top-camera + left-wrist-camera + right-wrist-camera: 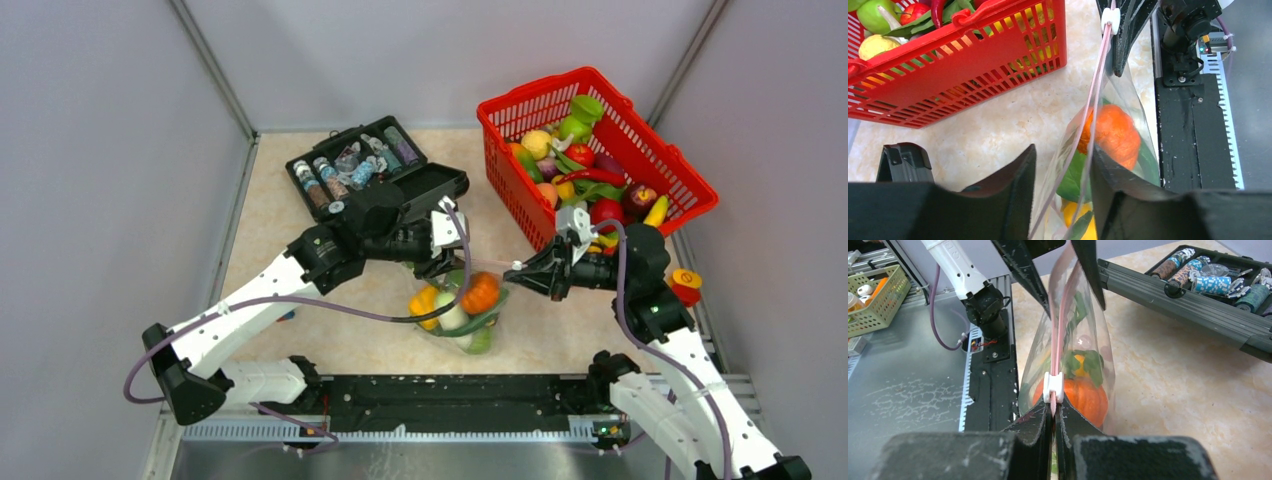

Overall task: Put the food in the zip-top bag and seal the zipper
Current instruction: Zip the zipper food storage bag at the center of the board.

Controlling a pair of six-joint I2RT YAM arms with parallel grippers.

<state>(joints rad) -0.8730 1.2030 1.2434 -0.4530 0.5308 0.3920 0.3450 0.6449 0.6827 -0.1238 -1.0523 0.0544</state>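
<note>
The zip-top bag sits closest to me, just beyond the arm bases. Its bottom rests on the bench and its mouth edge is lifted and stretched taut between the two arms. An orange pumpkin and a yellow pepper are already inside with some greens. My right claw is clamped flat on the zipper right behind the white slider, which I take to anchor that end so the strip stays straight for sealing. At the other end my left claw straddles the same strip, its jaws narrow but with a gap showing on both sides. I cannot tell from these angles whether either left pad touches the plastic yet. Holding the bag upright also keeps the food from spilling out. Farther back, the black case of poker chips lies open on the left, and the red basket on the right holds many more toy fruits.
</note>
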